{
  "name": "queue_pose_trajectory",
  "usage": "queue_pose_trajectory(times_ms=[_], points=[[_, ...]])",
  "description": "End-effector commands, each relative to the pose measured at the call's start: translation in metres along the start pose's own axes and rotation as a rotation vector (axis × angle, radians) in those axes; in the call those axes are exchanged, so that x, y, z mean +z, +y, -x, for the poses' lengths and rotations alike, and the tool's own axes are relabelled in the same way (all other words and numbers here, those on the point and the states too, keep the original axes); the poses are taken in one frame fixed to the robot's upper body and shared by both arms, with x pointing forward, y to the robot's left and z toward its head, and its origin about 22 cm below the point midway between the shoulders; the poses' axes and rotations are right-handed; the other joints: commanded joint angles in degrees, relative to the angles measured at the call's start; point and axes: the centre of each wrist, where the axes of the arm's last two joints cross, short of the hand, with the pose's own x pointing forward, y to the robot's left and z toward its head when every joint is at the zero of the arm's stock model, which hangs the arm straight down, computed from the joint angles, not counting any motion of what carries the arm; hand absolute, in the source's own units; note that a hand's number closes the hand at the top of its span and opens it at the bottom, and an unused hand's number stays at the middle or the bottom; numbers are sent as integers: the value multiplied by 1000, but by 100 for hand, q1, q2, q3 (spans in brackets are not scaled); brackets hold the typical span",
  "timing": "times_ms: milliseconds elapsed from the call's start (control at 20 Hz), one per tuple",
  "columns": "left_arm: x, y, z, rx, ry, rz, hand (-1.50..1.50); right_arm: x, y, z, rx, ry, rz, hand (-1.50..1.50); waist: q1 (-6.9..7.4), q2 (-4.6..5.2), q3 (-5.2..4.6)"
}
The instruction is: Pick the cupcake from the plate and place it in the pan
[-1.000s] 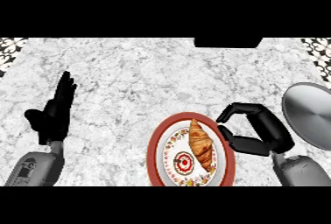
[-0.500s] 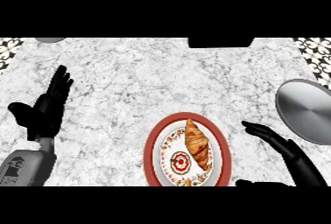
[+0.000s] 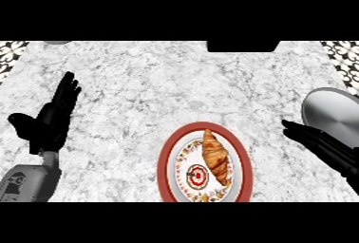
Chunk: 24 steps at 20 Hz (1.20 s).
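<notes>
- Cupcake [image 3: 198, 175]: sits on the plate [image 3: 170, 156] at lower centre of the frame, in the plate's lower left part; seen from above it shows a white top with red marks and a red centre. Neither of my hands touches it.
- Plate: red rim, white middle with a patterned ring, resting on the marble counter [image 3: 175, 85].
- Croissant [image 3: 216, 155]: lies lengthwise on the right half of the same plate, just beside the cupcake.
- Pan [image 3: 336, 116]: grey and round, at the right edge of the frame, partly cut off, well apart from the plate.
- My right hand [image 3: 319, 142]: enters from the lower right, fingers straight and stretched toward upper left, holding nothing; it lies between plate and pan, just below the pan's rim, apart from the plate.
- My left hand [image 3: 51, 121]: at the left of the frame, spread, fingers pointing up, thumb out to the left, at rest and holding nothing.
- Dark object [image 3: 242, 45]: at the top edge, right of centre; I cannot tell what it is.
</notes>
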Motion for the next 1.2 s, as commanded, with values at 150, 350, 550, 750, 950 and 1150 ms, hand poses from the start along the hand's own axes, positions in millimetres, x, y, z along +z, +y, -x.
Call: queue_pose_trajectory(times_ms=[150, 350, 550, 750, 950, 1150], points=[[-13, -14, -20, 11, -11, 12, 0, -23, -8, -68, 130, 23, -5, -150, 114, 22, 5], [-5, -15, 2, 9, -21, 21, 0, -58, -16, -76, 100, 21, -27, -150, 92, 26, 9], [-3, -7, -21, 5, -18, 10, 0, -68, 10, -82, 29, -8, -126, -150, 87, 14, 14], [-9, -8, 10, 4, -12, 1, 0, -70, 47, -115, 13, -45, -186, -150, 51, 20, 7], [-8, -12, -23, 8, -15, 15, 0, -71, 51, -122, 67, 41, -185, -150, 45, 5, 13], [-7, -7, -8, 4, -8, 15, 0, -56, 53, -107, 54, 119, -206, -150, 8, 9, 15]])
